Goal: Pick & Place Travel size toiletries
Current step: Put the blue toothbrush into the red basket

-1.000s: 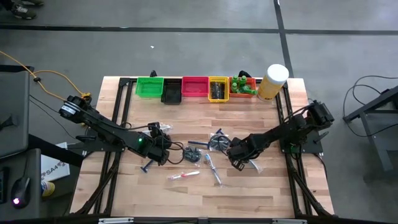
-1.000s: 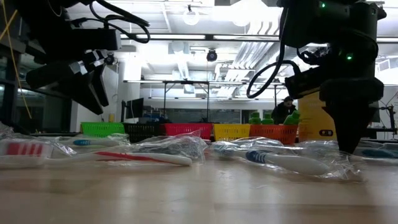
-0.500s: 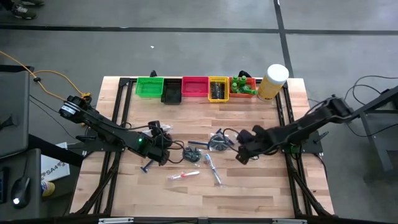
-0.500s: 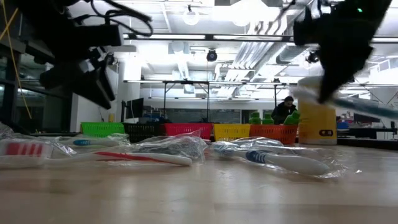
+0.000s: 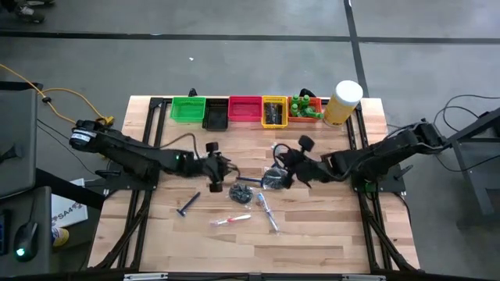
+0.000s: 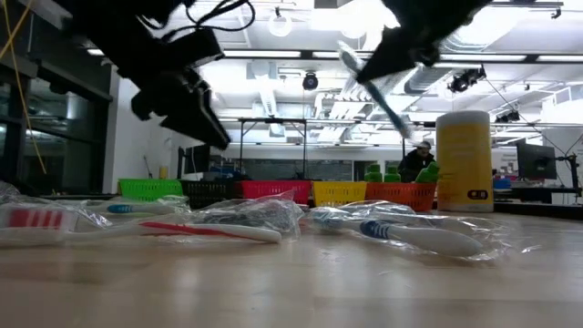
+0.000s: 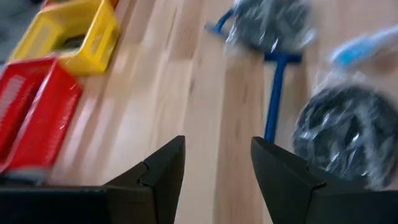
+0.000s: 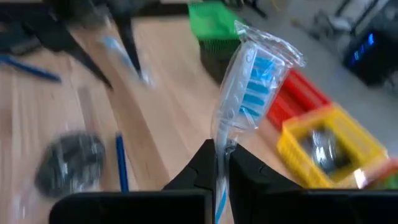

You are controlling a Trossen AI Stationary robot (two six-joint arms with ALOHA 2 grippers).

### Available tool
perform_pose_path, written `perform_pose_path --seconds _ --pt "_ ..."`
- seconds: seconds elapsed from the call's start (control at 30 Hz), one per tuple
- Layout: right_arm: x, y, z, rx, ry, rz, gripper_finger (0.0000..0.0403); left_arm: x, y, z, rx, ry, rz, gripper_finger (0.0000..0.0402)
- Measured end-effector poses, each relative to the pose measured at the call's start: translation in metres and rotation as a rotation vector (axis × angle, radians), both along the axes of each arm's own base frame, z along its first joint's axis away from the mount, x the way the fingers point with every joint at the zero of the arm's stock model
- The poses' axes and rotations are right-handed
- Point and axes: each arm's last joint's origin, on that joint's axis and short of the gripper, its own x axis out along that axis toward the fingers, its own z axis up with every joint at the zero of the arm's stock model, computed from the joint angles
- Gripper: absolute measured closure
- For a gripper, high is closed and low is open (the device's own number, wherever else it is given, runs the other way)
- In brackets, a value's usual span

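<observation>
The right gripper pinches a clear-wrapped toothbrush by the head end of its handle, so the blue-and-white bristled head stands free beyond the jaws; in the low view the same toothbrush hangs tilted, well above the tabletop, which suits a carry rather than a drag across the wood. From above, this gripper sits over the middle of the tabletop, between the scattered items and the row of bins, and holding the item high should let it clear the bin walls. The bins, green, black, red, yellow and an orange one holding little green bottles, stand side by side along the far edge, probably to keep each sort of toiletry apart; which one the toothbrush belongs in cannot be told. The left gripper hangs over the tabletop's left-middle with its jaws spread and nothing between them, as its wrist view shows bare wood between the fingers. Ahead of it lie two wrapped dark discs and a slim blue-handled piece, so it looks placed to reach for one of these. More wrapped toothbrushes and a pink one still lie loose toward the near edge. The pale-yellow cylinder stands at the row's right end.
</observation>
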Motion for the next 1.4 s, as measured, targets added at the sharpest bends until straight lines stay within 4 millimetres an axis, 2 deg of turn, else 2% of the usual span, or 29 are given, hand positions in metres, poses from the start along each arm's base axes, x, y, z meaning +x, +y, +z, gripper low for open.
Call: perform_pose_path --seconds 0.2,0.33,0.53,0.83,1.1,1.4 --pt "0.034 -0.018 0.006 -0.069 -0.157 0.145 0.0395 -0.004 0.029 0.002 -0.113 -0.148 -0.164 0.0220" --pt "0.052 -0.028 0.001 -0.126 -0.226 0.245 0.0395 -0.004 0.046 0.003 -0.137 -0.203 -0.189 0.0220" --pt "0.071 -0.033 -0.009 -0.193 -0.337 0.338 0.0395 -0.001 0.065 0.011 -0.168 -0.309 -0.224 0.0220" --pt "0.092 -0.033 -0.027 -0.321 -0.539 0.379 0.0395 0.000 0.066 0.016 -0.212 -0.364 -0.273 0.0220" --pt "0.095 -0.034 -0.030 -0.322 -0.560 0.436 0.0395 0.001 0.066 0.019 -0.223 -0.401 -0.269 0.0220" --pt "0.095 -0.052 -0.027 -0.338 -0.585 0.422 0.0395 0.002 0.066 0.022 -0.216 -0.432 -0.273 0.0222"
